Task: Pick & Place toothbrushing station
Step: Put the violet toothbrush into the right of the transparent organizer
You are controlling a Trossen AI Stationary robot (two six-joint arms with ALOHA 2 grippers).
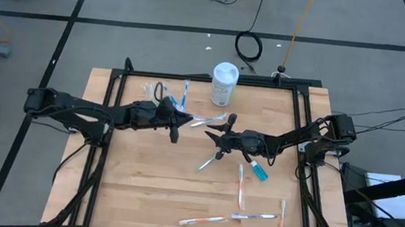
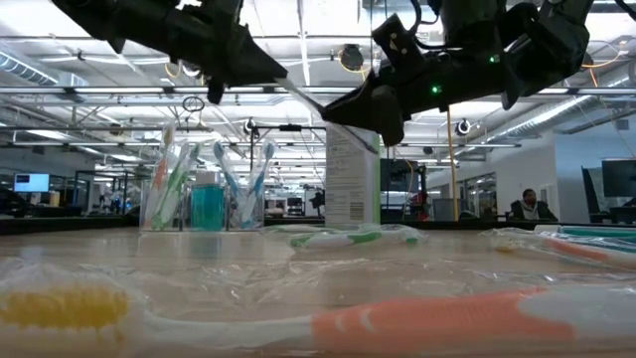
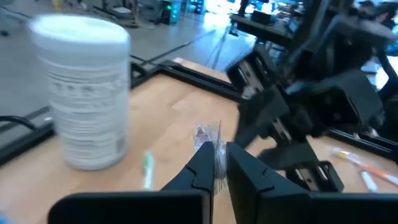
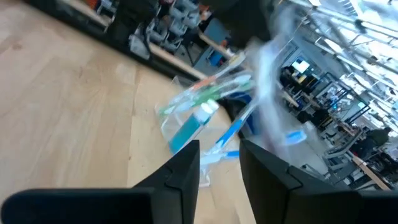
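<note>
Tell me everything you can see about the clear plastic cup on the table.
The clear plastic cup stands upright near the far left part of the wooden table, left of the white canister. It looks like thin, see-through plastic. Inside it, toothbrushes with green, blue and orange handles lean outward, and a teal tube stands among them. Neither gripper touches it.

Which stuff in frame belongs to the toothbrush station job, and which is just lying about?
Job:
- clear cup, holding brushes
- wrapped toothbrush, clamped in left gripper
- loose toothbrushes on the table
- teal tube
- right gripper, open, close by

Lying about:
- white canister
- floor cable
</note>
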